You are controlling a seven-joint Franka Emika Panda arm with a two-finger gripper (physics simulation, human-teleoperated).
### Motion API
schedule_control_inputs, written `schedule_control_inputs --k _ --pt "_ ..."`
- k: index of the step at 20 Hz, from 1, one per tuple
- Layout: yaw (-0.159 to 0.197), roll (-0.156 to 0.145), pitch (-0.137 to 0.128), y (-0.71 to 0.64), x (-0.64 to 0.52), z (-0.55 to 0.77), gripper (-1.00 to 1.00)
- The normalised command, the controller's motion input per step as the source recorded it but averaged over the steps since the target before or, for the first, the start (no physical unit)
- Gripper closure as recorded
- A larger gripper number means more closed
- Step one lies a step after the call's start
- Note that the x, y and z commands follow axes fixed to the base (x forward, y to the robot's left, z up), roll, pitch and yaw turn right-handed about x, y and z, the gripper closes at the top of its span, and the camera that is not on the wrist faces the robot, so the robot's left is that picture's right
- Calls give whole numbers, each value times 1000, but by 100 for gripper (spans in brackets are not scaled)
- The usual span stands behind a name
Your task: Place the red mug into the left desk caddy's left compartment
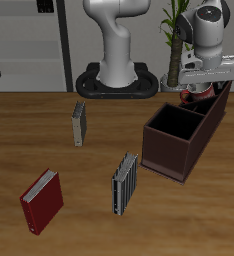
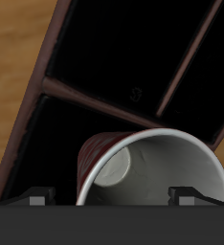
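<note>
Standing on edge near the table's front edge, well away from the jaws, the red book (image 1: 41, 199) is the closest thing to the exterior camera; farther along stands a grey striped book (image 1: 125, 182) on edge, and behind it, toward the robot's base, a smaller grey book (image 1: 79, 123) also stands upright. Next comes the left desk caddy (image 1: 175, 148), a long maroon box whose big square section faces the table's front and whose narrower sections run back under the gripper (image 1: 201, 90). At the far end the jaws are open around the red mug's rim, above the caddy's rear part. From the wrist view the mug (image 2: 152, 172) rests tilted in the caddy below the jaws, its pale inside open to the camera, with the caddy's dividers (image 2: 95, 100) and dark floor beyond it. Carrying seems finished and backing away is the step in hand. I judge the next move calls for lifting the open gripper away from the mug.
</note>
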Motion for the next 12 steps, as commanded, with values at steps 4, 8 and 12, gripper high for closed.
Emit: schedule_control_inputs --k 4,8,12 --pt "-10 -3 -23 -298 11 262 -100" --pt "17 -25 -15 -350 -47 250 -100" --pt "13 -48 -24 -556 10 318 -100"
